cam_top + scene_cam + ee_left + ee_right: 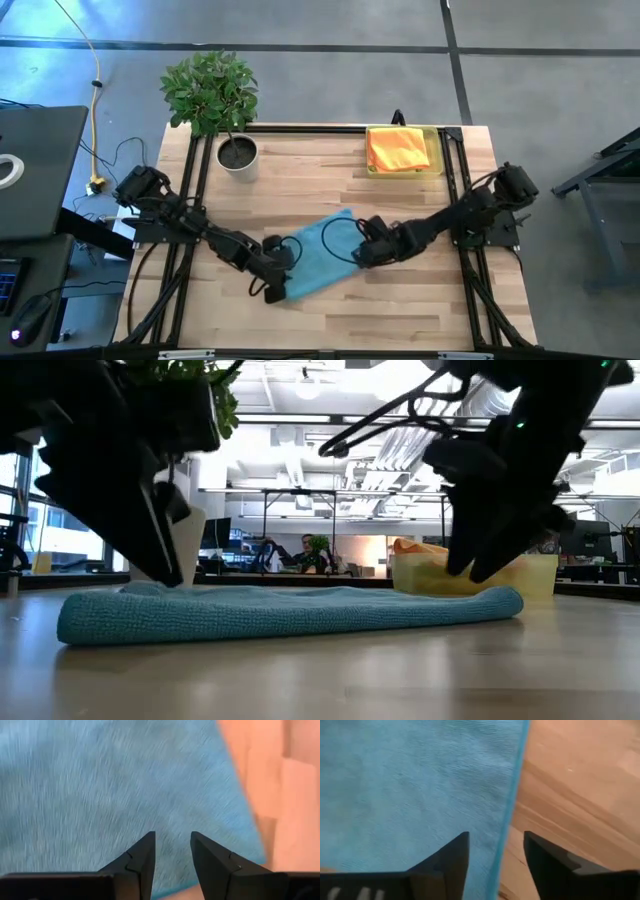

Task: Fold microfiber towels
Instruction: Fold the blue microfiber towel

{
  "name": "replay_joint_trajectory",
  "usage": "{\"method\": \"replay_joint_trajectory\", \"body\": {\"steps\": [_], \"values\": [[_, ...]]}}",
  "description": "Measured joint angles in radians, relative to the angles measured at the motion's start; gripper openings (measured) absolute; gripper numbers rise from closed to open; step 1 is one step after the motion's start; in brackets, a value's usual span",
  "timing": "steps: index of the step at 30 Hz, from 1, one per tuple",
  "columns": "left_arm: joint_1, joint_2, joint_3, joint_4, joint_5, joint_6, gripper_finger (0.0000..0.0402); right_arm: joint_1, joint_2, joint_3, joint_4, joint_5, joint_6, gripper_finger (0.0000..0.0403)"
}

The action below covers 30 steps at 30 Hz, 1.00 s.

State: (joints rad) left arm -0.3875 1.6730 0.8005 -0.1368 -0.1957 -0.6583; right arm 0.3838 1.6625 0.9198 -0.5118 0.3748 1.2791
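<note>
Both grippers are hovering open and empty over the soft light blue microfiber towel [318, 256] lying diagonally on the wooden table [400, 310], left gripper [172, 851] above one end, right gripper [496, 855] straddling its side hem.

high: overhead, straight down | low: tabletop level | wrists: close above shared blue towel [318, 258]

Right gripper [496, 851] hangs close over the light blue towel [410, 785], fingers [451, 857] spread apart and nothing between them, straddling the towel's straight hemmed edge where it meets the bare wooden table [580, 785].
</note>
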Motion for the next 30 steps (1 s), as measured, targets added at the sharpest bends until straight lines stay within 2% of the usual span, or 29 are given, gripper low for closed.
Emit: {"method": "replay_joint_trajectory", "body": {"steps": [6, 10, 16, 21, 25, 30], "values": [[-0.021, -0.001, 0.059, -0.008, -0.007, 0.063, 0.0115, -0.064, 0.0, -0.021, 0.059, -0.01, -0.031, 0.0221], [-0.038, -0.001, 0.11, -0.036, -0.011, 0.107, 0.0115, -0.092, 0.01, -0.021, 0.084, -0.01, -0.057, 0.0224], [-0.072, -0.002, 0.187, -0.065, -0.014, 0.168, 0.0115, -0.096, 0.092, -0.021, 0.192, -0.052, -0.095, 0.0224], [-0.104, -0.003, 0.258, -0.101, -0.016, 0.226, 0.0115, -0.092, 0.149, -0.013, 0.226, -0.036, -0.111, 0.0224], [-0.133, -0.003, 0.318, -0.129, -0.038, 0.27, 0.0115, -0.077, 0.162, -0.012, 0.225, 0.003, -0.081, 0.0199], [-0.163, -0.003, 0.378, -0.137, -0.063, 0.331, 0.0115, -0.058, 0.168, -0.017, 0.222, 0.051, -0.074, 0.0119]]}}
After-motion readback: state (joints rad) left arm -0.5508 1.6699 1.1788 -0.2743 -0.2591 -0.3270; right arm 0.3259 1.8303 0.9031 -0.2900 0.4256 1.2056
